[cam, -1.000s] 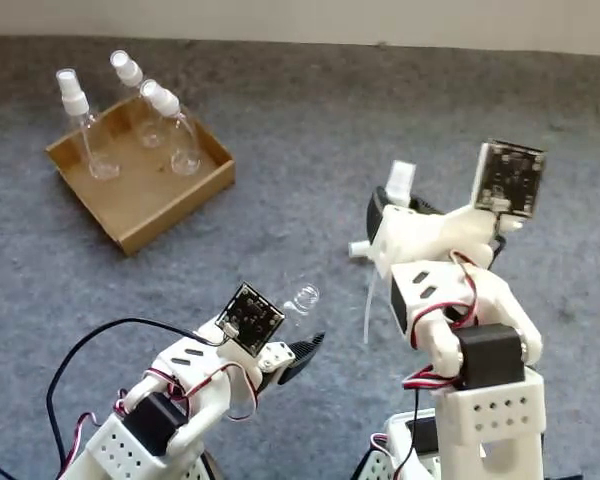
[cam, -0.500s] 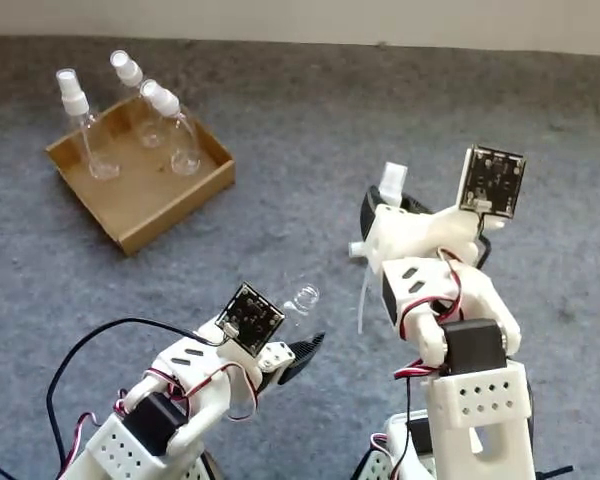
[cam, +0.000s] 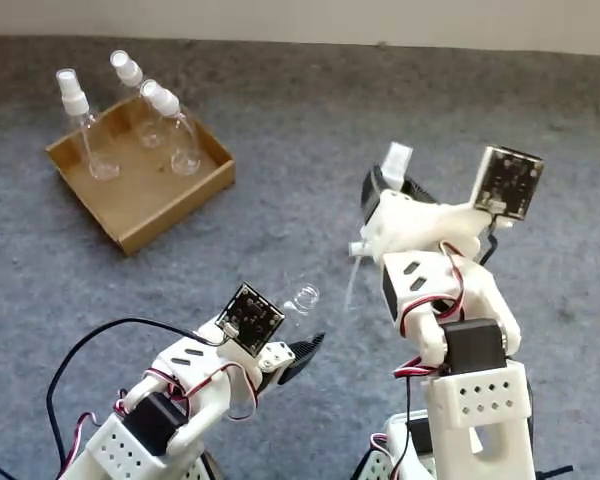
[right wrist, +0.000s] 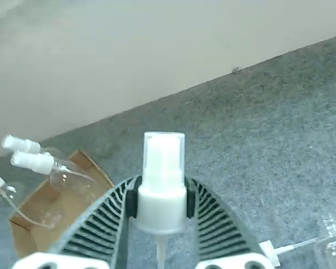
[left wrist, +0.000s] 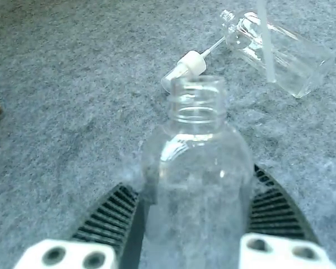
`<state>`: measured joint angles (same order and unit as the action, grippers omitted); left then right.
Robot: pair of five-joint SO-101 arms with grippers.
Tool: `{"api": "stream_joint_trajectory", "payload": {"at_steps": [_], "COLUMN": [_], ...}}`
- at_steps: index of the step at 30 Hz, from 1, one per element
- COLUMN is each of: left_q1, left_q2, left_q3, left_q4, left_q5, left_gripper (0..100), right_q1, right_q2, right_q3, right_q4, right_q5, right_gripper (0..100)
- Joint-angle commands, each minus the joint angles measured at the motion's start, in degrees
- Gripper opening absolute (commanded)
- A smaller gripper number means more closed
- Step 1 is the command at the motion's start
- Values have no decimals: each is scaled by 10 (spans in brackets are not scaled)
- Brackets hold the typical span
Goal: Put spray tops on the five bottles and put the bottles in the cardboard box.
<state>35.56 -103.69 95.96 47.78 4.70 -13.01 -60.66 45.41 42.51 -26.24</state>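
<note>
While the left gripper (left wrist: 193, 188) still clamps the clear bottle (left wrist: 197, 134), the right gripper (right wrist: 162, 189) has shifted the white plastic spray top (right wrist: 163, 168) it grips.

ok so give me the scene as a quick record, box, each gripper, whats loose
box: holds three capped bottles
left gripper: shut on open bottle, neck bare
right gripper: shut on spray top, tube hanging down
loose: uncapped bottle on its side, loose top lying beside its neck
progress: three of five boxed
</note>
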Motion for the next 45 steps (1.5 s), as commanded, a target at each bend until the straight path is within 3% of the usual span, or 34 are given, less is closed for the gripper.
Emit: {"api": "stream_joint_trajectory", "payload": {"at_steps": [1,9,29,45], "left_q1": [8,80,77,77], "left_q2": [-10,-10,-10,-10], "left_q3": [12,12,12,12], "left_q4": [-3,-1,-1,-3], "left_q5": [8,8,7,7], "left_gripper": [113,112,112,112], "right_q1": [0,-1,0,-3], "right_q2": [-14,-14,-95,-163], "right_q3": [-43,-44,-80,57], "right_q4": [-20,-21,-17,-16], "right_q5": [-33,-36,-33,-33], "right_gripper": [5,5,5,7]}}
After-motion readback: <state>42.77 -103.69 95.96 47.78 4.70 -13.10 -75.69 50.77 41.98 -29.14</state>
